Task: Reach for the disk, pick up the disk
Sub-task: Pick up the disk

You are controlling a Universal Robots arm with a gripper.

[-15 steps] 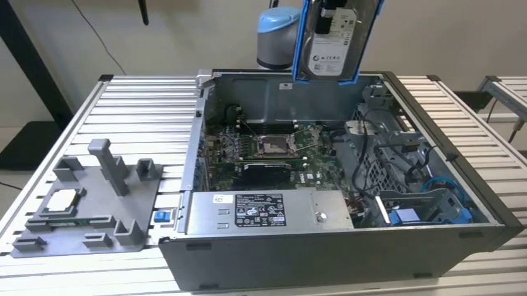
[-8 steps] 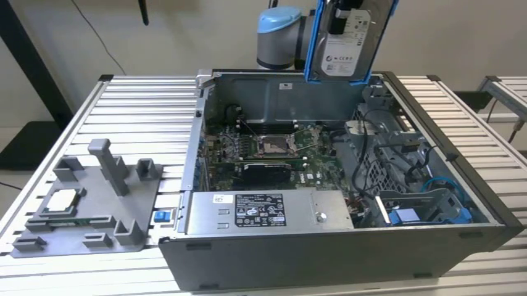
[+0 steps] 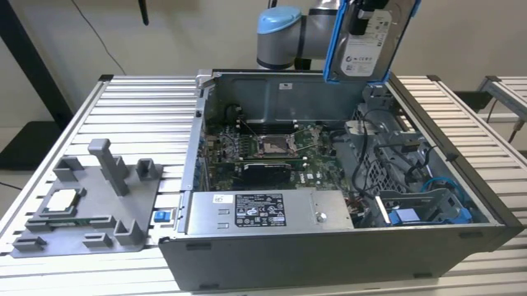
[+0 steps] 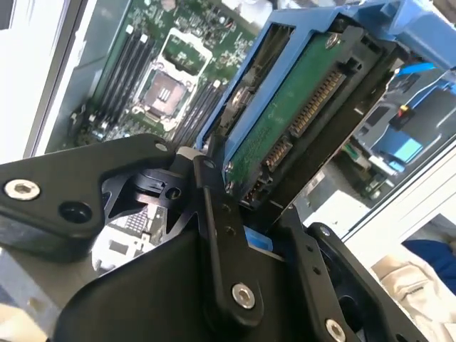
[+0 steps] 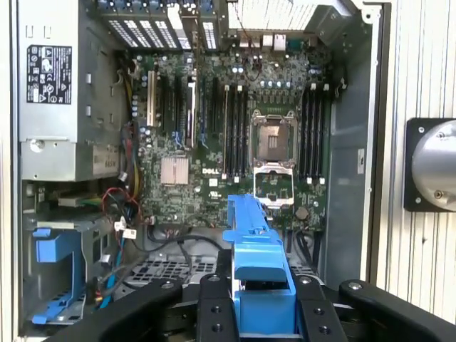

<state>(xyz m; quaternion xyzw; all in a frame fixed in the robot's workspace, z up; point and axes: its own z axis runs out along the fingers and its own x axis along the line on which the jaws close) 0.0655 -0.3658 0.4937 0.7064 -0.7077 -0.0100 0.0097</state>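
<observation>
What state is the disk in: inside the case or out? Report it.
Out. The disk hangs upright above the open computer case, clamped in the gripper; in the exterior view its blue rails clear the case's top edge.

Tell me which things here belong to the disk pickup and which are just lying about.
In the job:
- disk, lifted above the open computer case
- gripper, clamped on the disk's end

Lying about:
- grey fixture
- small square chip sitting on it
- grey power supply box
- motherboard

Even, bright indoor light, soft shadows inside the open case point(image 3: 272, 154); near gripper parts sharp in both wrist views.
</observation>
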